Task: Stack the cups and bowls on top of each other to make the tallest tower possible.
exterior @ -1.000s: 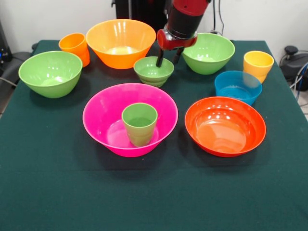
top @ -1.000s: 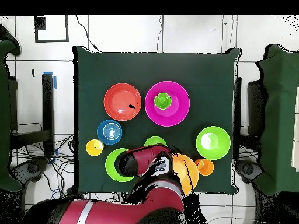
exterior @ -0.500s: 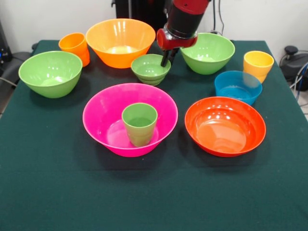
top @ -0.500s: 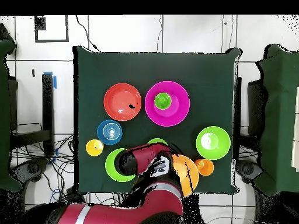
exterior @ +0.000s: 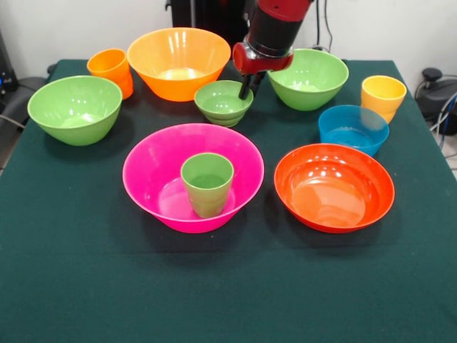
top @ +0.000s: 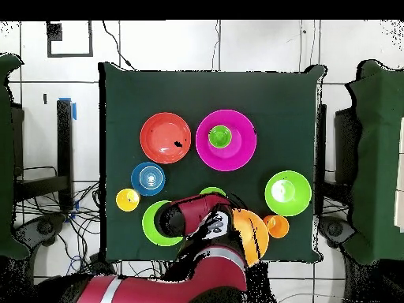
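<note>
Overhead view: arm (top: 197, 225) hides most of small green bowl (top: 211, 191).

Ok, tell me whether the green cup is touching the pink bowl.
Touching. The front view shows the green cup standing upright inside the pink bowl, its base resting on the bowl's floor. The overhead view shows it inside the rim as well.

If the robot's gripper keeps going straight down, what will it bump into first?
Probably the rim of the small green glossy plastic bowl. The gripper points down at that bowl's edge, on the side toward the large light green plastic bowl. Depth is unclear, so it might just miss and meet the dark green tablecloth.
</note>
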Motion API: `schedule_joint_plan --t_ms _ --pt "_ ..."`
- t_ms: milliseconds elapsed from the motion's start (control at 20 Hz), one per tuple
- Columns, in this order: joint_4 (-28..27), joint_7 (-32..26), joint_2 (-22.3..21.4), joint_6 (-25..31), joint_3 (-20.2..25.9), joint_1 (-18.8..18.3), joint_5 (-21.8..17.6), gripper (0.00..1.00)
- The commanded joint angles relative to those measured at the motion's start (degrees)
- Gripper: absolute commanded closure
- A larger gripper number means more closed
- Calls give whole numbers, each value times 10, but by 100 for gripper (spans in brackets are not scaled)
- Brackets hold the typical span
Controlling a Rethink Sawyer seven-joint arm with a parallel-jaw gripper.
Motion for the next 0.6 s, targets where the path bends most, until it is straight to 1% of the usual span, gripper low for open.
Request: schedule_joint_plan --t_ms 50,300,600 --pt "-42 57 19 -27 66 1 3 100" --pt "-44 51 14 -32 76 -5 1 100" --pt "-52 37 9 -6 85 -8 4 100"
